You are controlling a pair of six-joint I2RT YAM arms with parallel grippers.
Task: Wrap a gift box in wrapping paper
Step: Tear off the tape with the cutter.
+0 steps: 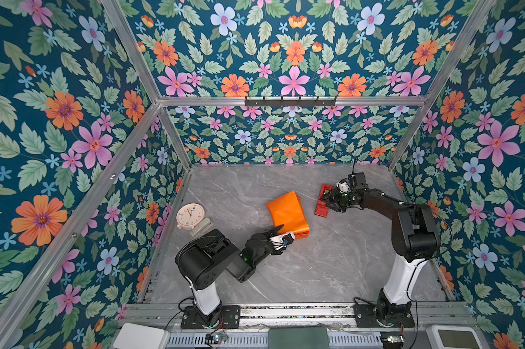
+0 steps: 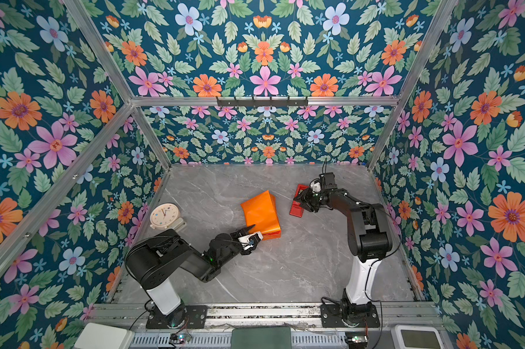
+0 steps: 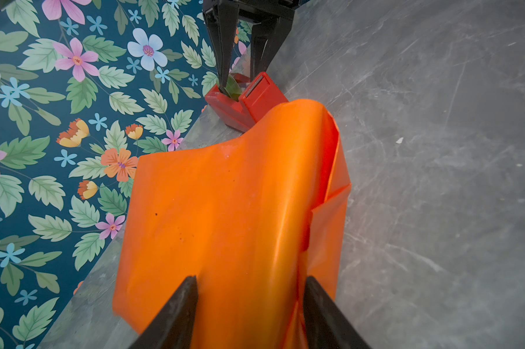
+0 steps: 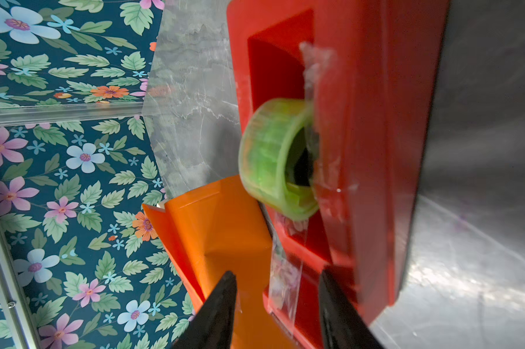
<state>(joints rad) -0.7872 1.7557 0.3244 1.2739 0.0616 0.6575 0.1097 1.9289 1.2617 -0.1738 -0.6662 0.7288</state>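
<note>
Left gripper (image 3: 250, 284) clamps the near end of the orange wrapping paper (image 1: 288, 213), mid-tabletop; right gripper (image 4: 277, 273), jaws apart, straddles a clear tape strip (image 4: 287, 256) at the red tape dispenser (image 1: 322, 208).

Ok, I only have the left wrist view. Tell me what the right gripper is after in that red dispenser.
Observer: In the right wrist view a clear tape strip runs from the green tape roll in the red tape dispenser, between the right gripper's parted fingers.
Operator: Say whether that dispenser touches what fills my view.
Observer: No: in both top views bare table shows between it and the wrapping paper.
Operator: Name anything else out there.
Observer: A cream clock stands by the table's left edge.
</note>
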